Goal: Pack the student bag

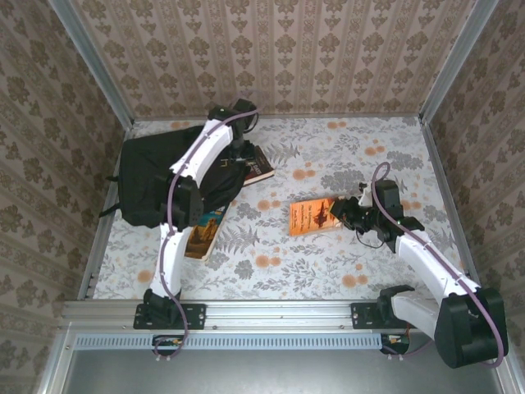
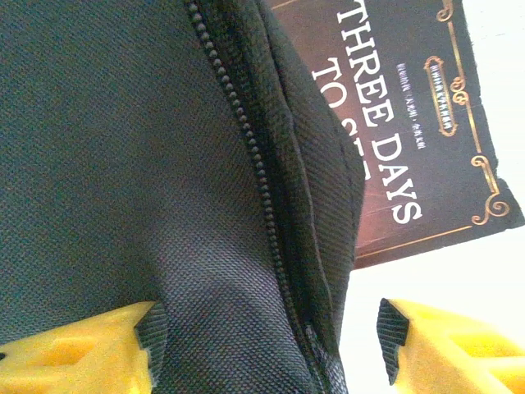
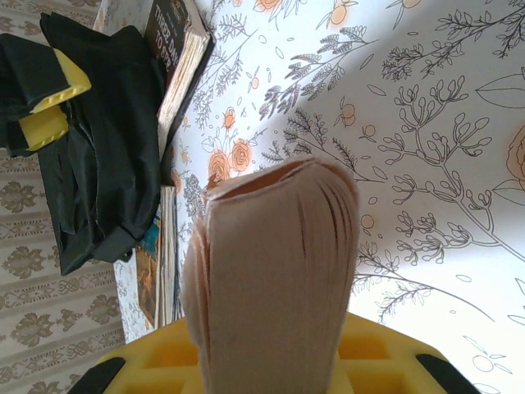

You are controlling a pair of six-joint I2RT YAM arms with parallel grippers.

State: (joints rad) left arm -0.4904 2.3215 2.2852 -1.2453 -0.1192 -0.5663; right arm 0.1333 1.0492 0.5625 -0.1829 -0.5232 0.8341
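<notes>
Right gripper (image 1: 349, 215) pinches a floppy orange book (image 1: 310, 216) by its soft paper pages, at the middle of the table (image 1: 328, 271). Toward the back, a little left of the middle, the left gripper (image 1: 238, 152) is spread around the bumpy zip edge of the bag (image 1: 148, 180), a big, black, woven, squashy thing. Packing looks hardly begun to me: that book, a dark shiny book (image 1: 258, 164) against the bag and a thin bright book (image 1: 205, 234) beside it all lie outside.
</notes>
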